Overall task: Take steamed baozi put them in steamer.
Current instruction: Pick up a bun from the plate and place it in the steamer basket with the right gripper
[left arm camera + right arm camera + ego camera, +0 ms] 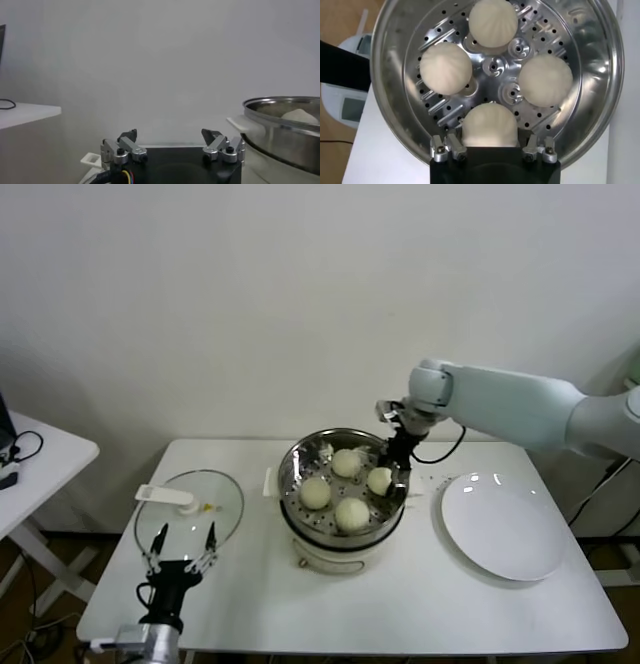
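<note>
Four baozi sit on the perforated tray of the steamer (343, 536), which stands at the middle of the white bench (420, 614). Three lie free: one at the far side (346, 462), one at the left (316, 492), one at the near side (351, 513). The fourth baozi (490, 125) lies toward the right rim, between the fingers of the right gripper (490, 150); the fingers flank it closely, seemingly pinching it, though contact is hard to confirm. The buns stand near one another but apart around the tray's centre, leaving little room between them. The right arm reaches in over the far right rim.

The left gripper (184, 546) hovers well above the bench's near left edge, fingers spread and holding nothing, over one glass lid (195, 504). One empty white plate (503, 526) lies right of the steamer, well apart from it. A second white table (40, 464) stands to the left; a plain white wall backs the scene.
</note>
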Motion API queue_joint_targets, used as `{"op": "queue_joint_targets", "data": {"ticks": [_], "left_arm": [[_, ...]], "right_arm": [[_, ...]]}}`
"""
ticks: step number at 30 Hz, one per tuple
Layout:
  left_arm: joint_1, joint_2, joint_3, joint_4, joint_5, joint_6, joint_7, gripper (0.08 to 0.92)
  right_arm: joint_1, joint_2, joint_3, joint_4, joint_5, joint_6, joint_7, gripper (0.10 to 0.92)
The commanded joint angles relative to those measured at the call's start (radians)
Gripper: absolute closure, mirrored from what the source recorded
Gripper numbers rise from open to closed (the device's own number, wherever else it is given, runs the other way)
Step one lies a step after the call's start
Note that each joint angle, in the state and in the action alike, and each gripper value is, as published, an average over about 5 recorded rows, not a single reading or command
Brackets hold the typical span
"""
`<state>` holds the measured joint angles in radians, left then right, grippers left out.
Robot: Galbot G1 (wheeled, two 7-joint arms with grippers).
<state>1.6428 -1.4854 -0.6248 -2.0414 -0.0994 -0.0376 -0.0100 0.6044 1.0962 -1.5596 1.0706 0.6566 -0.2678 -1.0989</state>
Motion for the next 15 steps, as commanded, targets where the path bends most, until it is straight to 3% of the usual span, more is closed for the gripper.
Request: {"op": "queue_joint_targets", "data": {"ticks": [1,7,15], "left_arm": [[-0.001,-0.001,0.002,0.002,0.001,0.0,0.0,0.177],[-0.003,-0.001,0.001,0.004,0.001,0.0,0.0,0.177],[-0.006,0.0,0.002,0.005,0.001,0.001,0.0,0.177]], "right_arm": [[-0.018,0.005,0.008,-0.002,-0.032,-0.001,0.016,0.313],[-0.023,0.007,0.01,-0.002,-0.037,0.004,0.023,0.309],[-0.016,0.007,0.024,-0.003,-0.005,0.004,0.015,0.206]]}}
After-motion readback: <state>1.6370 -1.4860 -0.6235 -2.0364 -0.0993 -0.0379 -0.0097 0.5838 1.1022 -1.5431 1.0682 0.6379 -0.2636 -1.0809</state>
